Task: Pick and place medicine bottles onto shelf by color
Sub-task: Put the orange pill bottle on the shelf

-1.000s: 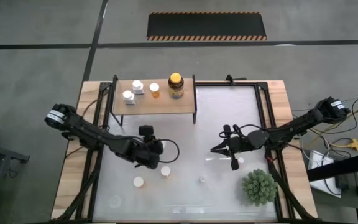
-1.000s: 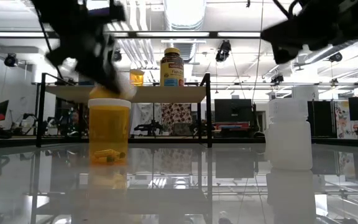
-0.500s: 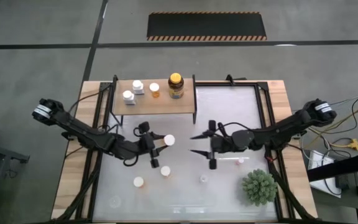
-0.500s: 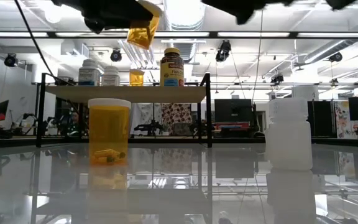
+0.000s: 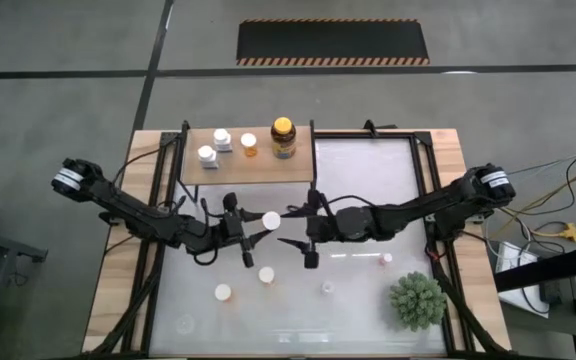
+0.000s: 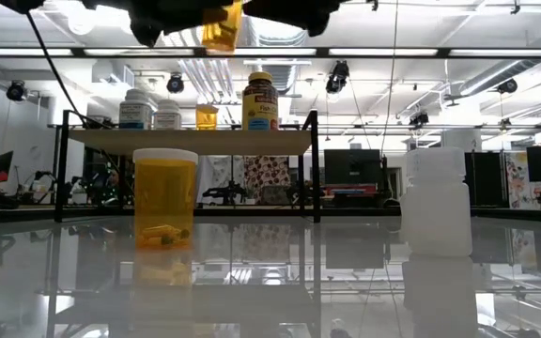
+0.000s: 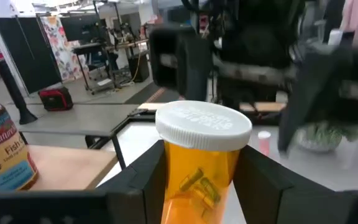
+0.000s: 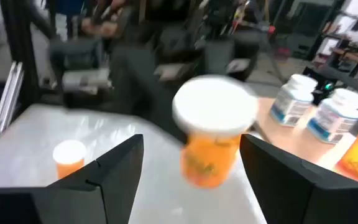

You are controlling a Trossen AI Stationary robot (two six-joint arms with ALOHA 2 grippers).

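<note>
My left gripper [image 5: 261, 223] is shut on an orange medicine bottle [image 7: 202, 177] with a white cap [image 5: 270, 220], lifted above the table's middle. My right gripper [image 5: 291, 227] stands open just to the bottle's right, facing it without touching. The wooden shelf [image 5: 268, 168] at the far left carries two white bottles [image 5: 222, 138], an orange bottle [image 5: 249, 145] and the amber yellow-capped jar [image 5: 283, 135]. On the table stand two orange bottles [image 5: 266, 274] [image 5: 223, 292], a small white one and a small pink one. My left gripper pinches the bottle's orange body [image 7: 174, 177] below the cap between its two fingers [image 7: 135, 183]. The fingers come level from the table's left. The bottle stands about upright with its cap up, lifted clear of the table.
A spiky green plant [image 5: 415, 300] sits at the near right corner. The shelf's black frame post [image 5: 313, 185] stands close behind both grippers. In the low view an orange bottle [image 6: 165, 197] and a white bottle [image 6: 437, 202] stand on the glossy tabletop.
My left gripper has risen from the table with the orange bottle, which now hangs clear. My right gripper has travelled toward the table's left edge, up to the held bottle, and has opened.
</note>
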